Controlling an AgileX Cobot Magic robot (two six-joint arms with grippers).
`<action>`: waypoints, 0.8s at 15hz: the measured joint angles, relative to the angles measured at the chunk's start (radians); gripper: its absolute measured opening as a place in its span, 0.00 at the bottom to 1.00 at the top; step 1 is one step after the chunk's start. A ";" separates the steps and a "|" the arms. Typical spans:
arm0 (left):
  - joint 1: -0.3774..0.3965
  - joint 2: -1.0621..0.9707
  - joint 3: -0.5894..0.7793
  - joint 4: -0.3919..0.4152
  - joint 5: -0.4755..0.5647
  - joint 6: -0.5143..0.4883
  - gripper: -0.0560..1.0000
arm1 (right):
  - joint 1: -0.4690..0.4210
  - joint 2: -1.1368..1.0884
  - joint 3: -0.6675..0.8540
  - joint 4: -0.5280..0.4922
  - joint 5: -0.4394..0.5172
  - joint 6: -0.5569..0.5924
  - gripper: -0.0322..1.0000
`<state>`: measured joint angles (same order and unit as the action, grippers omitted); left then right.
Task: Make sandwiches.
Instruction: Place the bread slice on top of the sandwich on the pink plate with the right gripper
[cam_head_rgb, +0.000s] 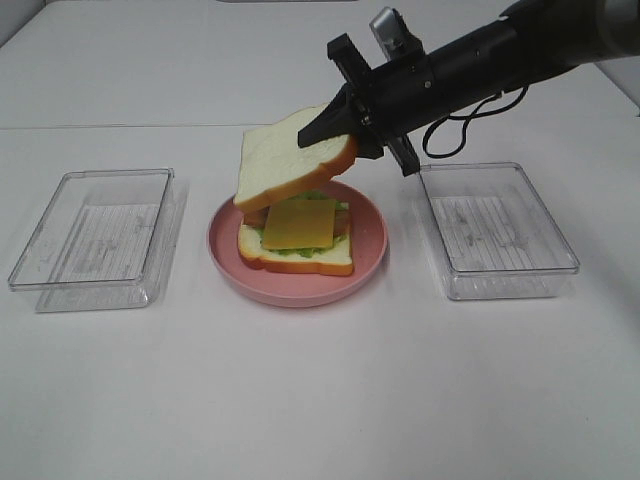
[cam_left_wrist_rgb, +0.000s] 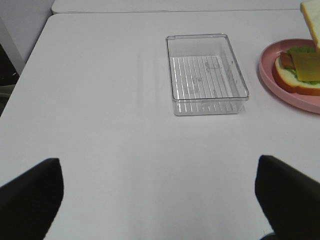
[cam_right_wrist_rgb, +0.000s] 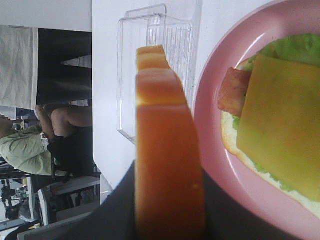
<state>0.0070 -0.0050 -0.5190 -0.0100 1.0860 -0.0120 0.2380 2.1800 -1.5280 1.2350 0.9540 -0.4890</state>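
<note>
**Top slice held tilted above the open sandwich on the pink plate**

Taking the pink plate (cam_head_rgb: 372, 262) as the landmark and reading from left to right: well to the plate's left sits the left clear plastic tray (cam_head_rgb: 62, 270), with nothing in it that I can make out. The left end effector (cam_left_wrist_rgb: 159, 197) does not appear in the high view; in its own wrist view its two dark fingers (cam_left_wrist_rgb: 30, 192) stand spread wide with only bare table (cam_left_wrist_rgb: 100, 150) between them, and the tray and the plate lie well ahead of it.

On the plate lies the open sandwich: a bottom bread slice (cam_head_rgb: 300, 262), ruffled green lettuce (cam_head_rgb: 290, 251), a brown meat strip (cam_right_wrist_rgb: 234, 92) peeking out at the edge, and a yellow cheese square (cam_head_rgb: 300, 222) on top.

Above the plate, toward its far side, the right end effector (cam_head_rgb: 336, 122) pinches the top bread slice (cam_head_rgb: 292, 158) by one crust edge. The slice hangs tilted, its free edge dipping toward the plate's left and nearly meeting the stack, its gripped edge raised toward the right. The stack lies below and slightly nearer the camera than the end effector, so the right arm is far the nearer one. I judge the coming move to be a lowering and levelling of the slice until its square lines up with the bottom slice.

Just right of the plate stands the right clear plastic tray (cam_head_rgb: 500, 285), apparently with nothing in it.

No brand, label or legible writing shows anywhere.
</note>
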 joint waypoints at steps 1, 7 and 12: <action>0.000 0.000 0.000 0.000 0.000 0.000 0.96 | 0.000 0.011 -0.004 0.005 0.000 -0.005 0.26; 0.000 0.000 0.000 0.000 0.000 0.000 0.96 | 0.000 0.097 -0.029 0.026 0.005 -0.033 0.26; 0.000 0.000 0.000 0.000 0.000 0.000 0.96 | 0.000 0.111 -0.030 0.027 0.004 -0.037 0.26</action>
<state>0.0070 -0.0050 -0.5190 -0.0100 1.0860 -0.0120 0.2380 2.2910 -1.5580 1.2620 0.9580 -0.5260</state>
